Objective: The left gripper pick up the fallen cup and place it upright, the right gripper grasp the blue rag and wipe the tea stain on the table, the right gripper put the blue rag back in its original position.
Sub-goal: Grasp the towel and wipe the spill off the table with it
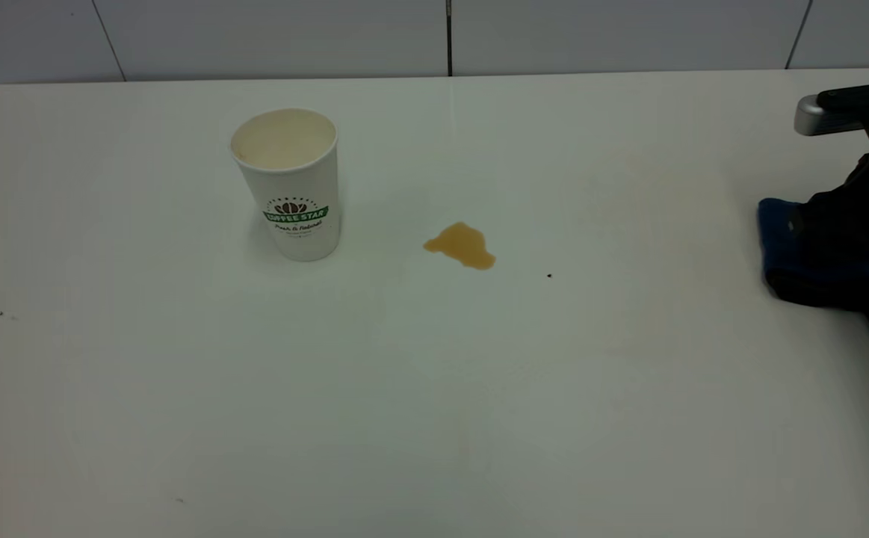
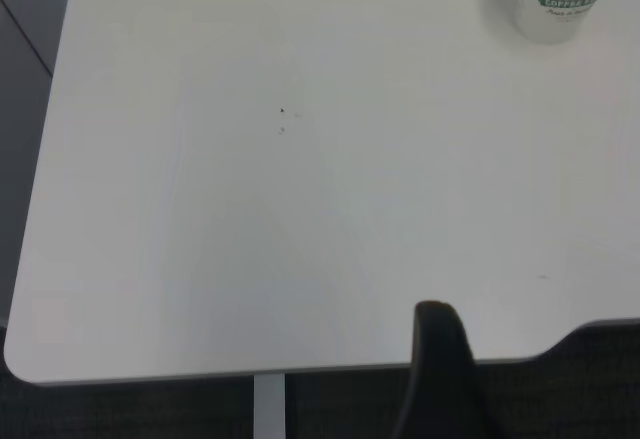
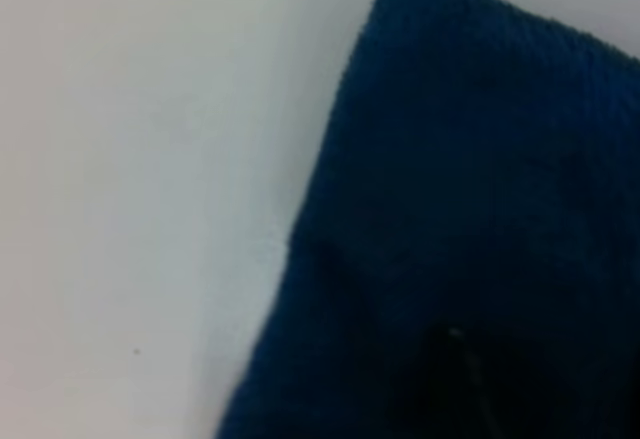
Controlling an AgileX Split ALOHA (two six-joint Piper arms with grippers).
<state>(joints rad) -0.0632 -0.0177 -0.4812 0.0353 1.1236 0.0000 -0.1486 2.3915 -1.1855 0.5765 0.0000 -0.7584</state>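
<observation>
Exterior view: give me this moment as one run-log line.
cup: upright | tea stain: unwiped | right pincer: down on blue rag, grip unclear | left pincer: back at table edge

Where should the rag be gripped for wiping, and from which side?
From above, near the middle of the rag. It lies flat and folded on the table, so a top pinch gathers its layers. The right tool sits on it already.

Black claw (image 1: 849, 217) with silver-grey top part
</observation>
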